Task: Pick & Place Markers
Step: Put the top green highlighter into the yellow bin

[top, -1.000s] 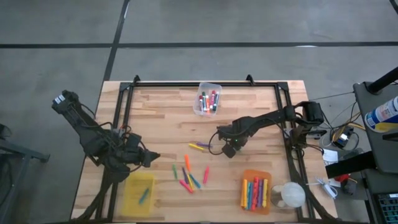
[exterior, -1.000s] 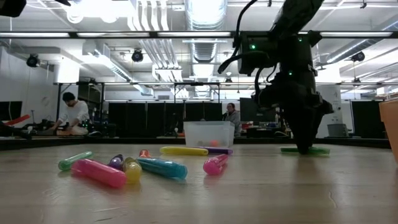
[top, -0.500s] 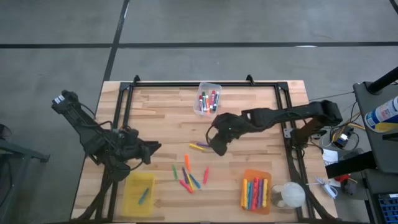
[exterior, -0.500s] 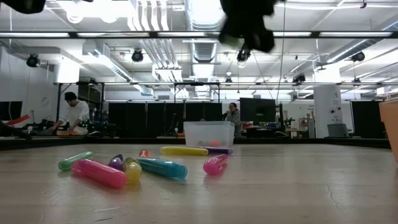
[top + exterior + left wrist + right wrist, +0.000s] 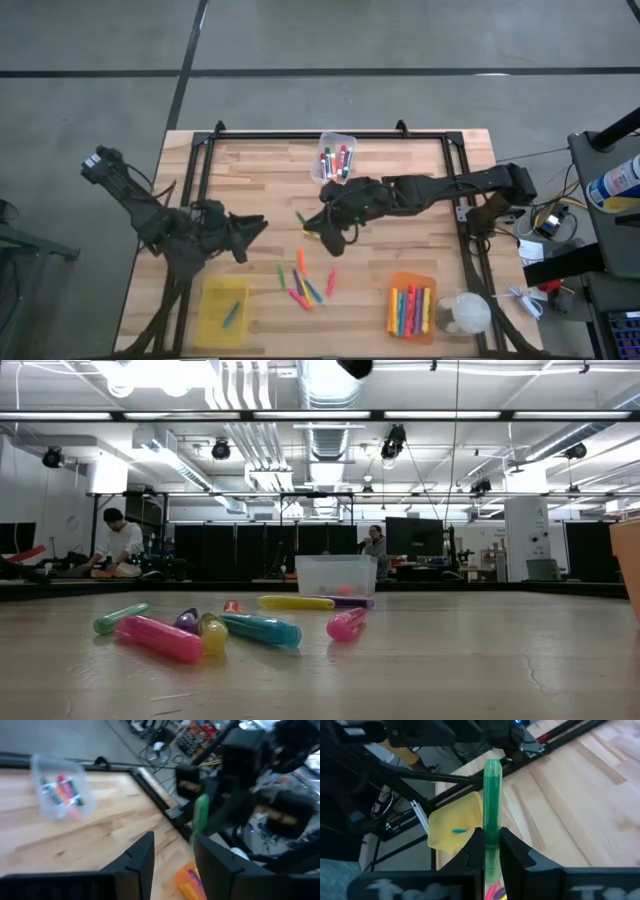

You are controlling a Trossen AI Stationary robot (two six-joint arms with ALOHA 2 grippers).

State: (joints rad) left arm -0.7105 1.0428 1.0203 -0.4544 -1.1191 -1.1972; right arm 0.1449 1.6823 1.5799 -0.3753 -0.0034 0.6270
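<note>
My right gripper [image 5: 318, 222] hangs above the table's middle, shut on a green marker [image 5: 491, 795] that shows as a short green stick [image 5: 301, 217] in the high view. Loose markers [image 5: 304, 282] in pink, orange, green, blue and yellow lie flat on the wood nearer the near edge, and the low view shows them [image 5: 200, 630] too. My left gripper [image 5: 172, 857] is open and holds nothing. It hovers at the table's left side [image 5: 255, 227], and its wrist view faces the green marker [image 5: 201, 817] farther off. My right gripper pinches the green marker between its two fingers [image 5: 475, 847] at one end [image 5: 491, 851]. The marker lies along the fingers and sticks out past their tips toward the table's left. It is lifted clear of the table.
A clear bin [image 5: 335, 158] with red and green markers stands at the far edge. A yellow bin [image 5: 225, 308] with a blue-green marker is at the near left. An orange bin [image 5: 412, 308] with markers is at the near right, beside a white round object [image 5: 465, 312]. People are in the room behind.
My right gripper has risen from the table's right-middle and swung toward the left, carrying the green marker, which lay on the wood and is now lifted clear. In the low view it has gone up out of sight. My left gripper has drifted toward the table's middle and far edge.
</note>
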